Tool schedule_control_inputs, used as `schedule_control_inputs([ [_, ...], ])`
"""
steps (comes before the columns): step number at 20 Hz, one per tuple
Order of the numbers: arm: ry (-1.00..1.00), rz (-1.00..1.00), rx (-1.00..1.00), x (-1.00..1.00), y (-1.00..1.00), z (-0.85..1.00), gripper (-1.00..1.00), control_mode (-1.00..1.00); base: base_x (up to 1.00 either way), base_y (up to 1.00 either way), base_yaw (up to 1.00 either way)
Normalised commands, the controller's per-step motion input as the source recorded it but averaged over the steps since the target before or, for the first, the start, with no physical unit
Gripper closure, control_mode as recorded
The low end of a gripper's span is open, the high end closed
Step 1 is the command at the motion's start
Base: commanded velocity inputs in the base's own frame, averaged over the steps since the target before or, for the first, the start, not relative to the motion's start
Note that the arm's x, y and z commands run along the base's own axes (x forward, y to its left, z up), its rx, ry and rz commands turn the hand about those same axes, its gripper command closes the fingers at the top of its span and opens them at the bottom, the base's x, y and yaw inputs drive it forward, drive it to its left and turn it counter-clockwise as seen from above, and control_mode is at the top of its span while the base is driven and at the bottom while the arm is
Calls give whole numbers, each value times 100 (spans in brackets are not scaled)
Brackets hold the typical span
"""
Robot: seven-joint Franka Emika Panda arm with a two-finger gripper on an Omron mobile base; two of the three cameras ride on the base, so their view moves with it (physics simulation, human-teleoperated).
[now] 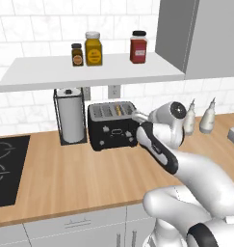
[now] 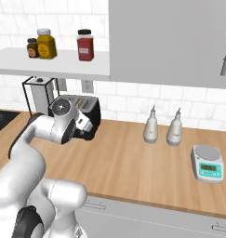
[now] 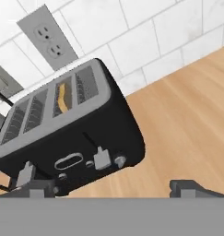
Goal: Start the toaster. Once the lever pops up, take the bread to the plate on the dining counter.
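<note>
The toaster [image 1: 112, 125] is standing on the wooden desk [image 1: 75, 178] against the tiled wall, just beside the paper-towel holder [image 1: 70, 116], and the bread [image 3: 62, 97] is sitting down inside one of the toaster's slots, only its golden top edge showing. The gripper [image 3: 109, 186] is hovering near the toaster's front with its fingers spread wide and holding nothing. The risk, as I judge it, is that the wide fingers are coming in off line from the white lever [image 3: 101, 158] and are pushing the black body or the neighbouring knobs instead, sliding the toaster toward the wall without starting it. On the shelf [image 1: 89, 72] above the toaster, three jars [image 1: 93, 48] are standing with their lids on.
</note>
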Motion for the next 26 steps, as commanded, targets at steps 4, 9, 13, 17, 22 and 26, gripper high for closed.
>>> schedule_control_inputs([
  [4,0,11,-6,-19,7,100,-100,-100,0,0,0],
  [9,0,17,-20,-13,23,100,-100,-100,0,0,0],
  [13,-4,23,-30,-40,23,82,-100,-100,0,0,0],
  [17,-9,27,-39,-50,29,37,-100,-100,0,0,0],
  [22,-5,11,-31,-40,14,18,-100,-100,0,0,0],
  [26,0,-2,-2,-22,0,22,-100,-100,0,0,0],
])
